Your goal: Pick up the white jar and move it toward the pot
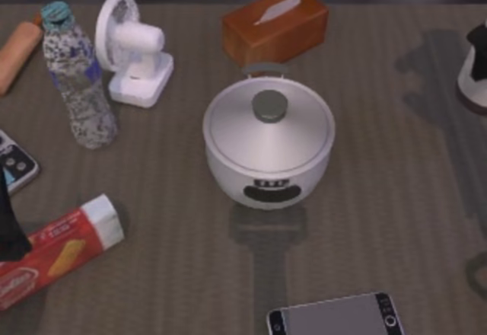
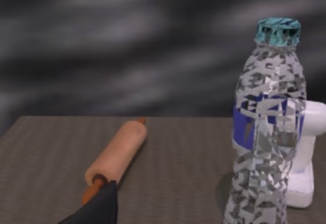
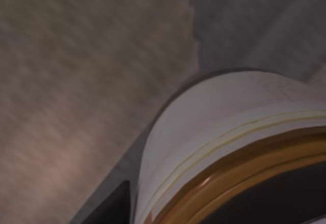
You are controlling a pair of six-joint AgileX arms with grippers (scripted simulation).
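Note:
The white jar (image 1: 473,81) stands at the far right edge of the top view, partly cut off, well to the right of the pot (image 1: 268,141). The pot is round and white-silver, with a grey knob and a black front panel, and sits mid-table. In the right wrist view the jar (image 3: 224,132) fills the frame: white label, amber band, dark lid. My right gripper (image 3: 214,208) is shut around it, and one dark finger (image 3: 114,206) lies against the label. My left gripper (image 1: 9,232) is parked at the left edge.
A wooden tissue box (image 1: 275,23) stands behind the pot. A white desk fan (image 1: 133,49), a speckled bottle (image 1: 76,76) and a rolling pin (image 1: 19,53) are at the back left. A red biscuit pack (image 1: 57,251) lies front left, a phone (image 1: 335,317) at the front edge.

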